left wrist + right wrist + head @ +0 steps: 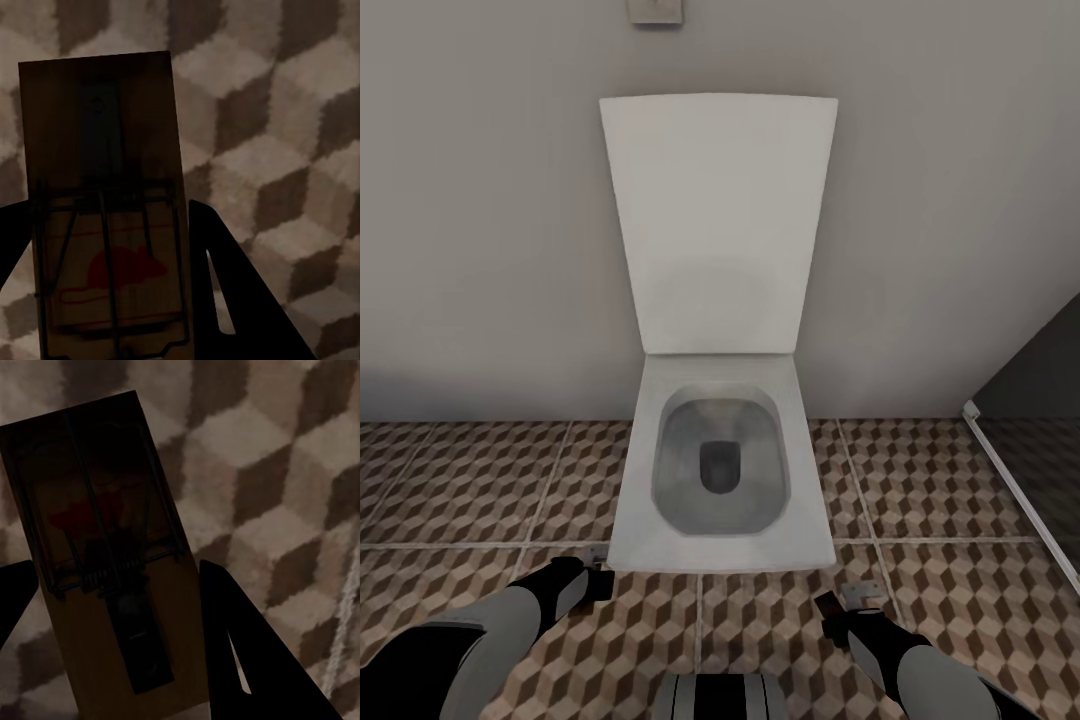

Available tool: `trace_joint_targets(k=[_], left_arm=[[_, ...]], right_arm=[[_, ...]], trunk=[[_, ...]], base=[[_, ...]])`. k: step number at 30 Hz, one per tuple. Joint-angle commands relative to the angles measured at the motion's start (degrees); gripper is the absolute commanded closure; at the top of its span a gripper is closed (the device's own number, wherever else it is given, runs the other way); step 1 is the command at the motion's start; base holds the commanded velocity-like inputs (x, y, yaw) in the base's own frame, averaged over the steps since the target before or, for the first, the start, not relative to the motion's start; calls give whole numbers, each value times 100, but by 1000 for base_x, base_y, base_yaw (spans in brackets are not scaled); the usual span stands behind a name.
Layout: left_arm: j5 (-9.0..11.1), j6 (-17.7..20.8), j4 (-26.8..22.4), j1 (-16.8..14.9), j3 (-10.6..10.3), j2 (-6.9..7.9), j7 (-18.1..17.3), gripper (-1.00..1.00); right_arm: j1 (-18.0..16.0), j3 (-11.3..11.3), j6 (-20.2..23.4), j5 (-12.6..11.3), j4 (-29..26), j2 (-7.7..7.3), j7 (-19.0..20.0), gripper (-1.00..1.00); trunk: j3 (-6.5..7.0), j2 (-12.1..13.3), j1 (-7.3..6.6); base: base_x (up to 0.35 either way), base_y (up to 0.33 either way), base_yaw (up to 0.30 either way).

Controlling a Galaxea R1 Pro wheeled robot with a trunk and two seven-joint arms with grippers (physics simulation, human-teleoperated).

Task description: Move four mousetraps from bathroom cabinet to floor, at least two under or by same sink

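The grey wall (480, 200) fills the upper frame, with the patterned floor (470, 480) below. At centre stands a white toilet (720, 450), lid up; it is not the sink, so the traps probably belong elsewhere. At lower left the left gripper (112, 255) pinches one mousetrap (105, 187) above the tiles; at lower right the right gripper (112, 615) pinches another mousetrap (105, 547). A red mouse picture (124, 270) shows, but no legible writing.

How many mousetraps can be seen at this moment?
2: one mousetrap between the left hand's fingers and another trap between the right hand's fingers, both over the tiled floor. Others may be out of view.
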Motion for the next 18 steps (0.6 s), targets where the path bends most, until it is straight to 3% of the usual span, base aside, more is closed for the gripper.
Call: trace_joint_targets(k=[1, 18], left_arm=[[40, 24, -3, -2, -39, 0, 7, 100], [35, 22, -3, -2, -40, 0, 26, 100]], right_arm=[[-1, -34, 30, 57, -8, 4, -41, 100], [-1, -25, -34, 65, -8, 8, -41, 100]], trunk=[[-3, -1, -1], [-3, -1, -1]], base=[[0, 0, 0], [0, 0, 0]])
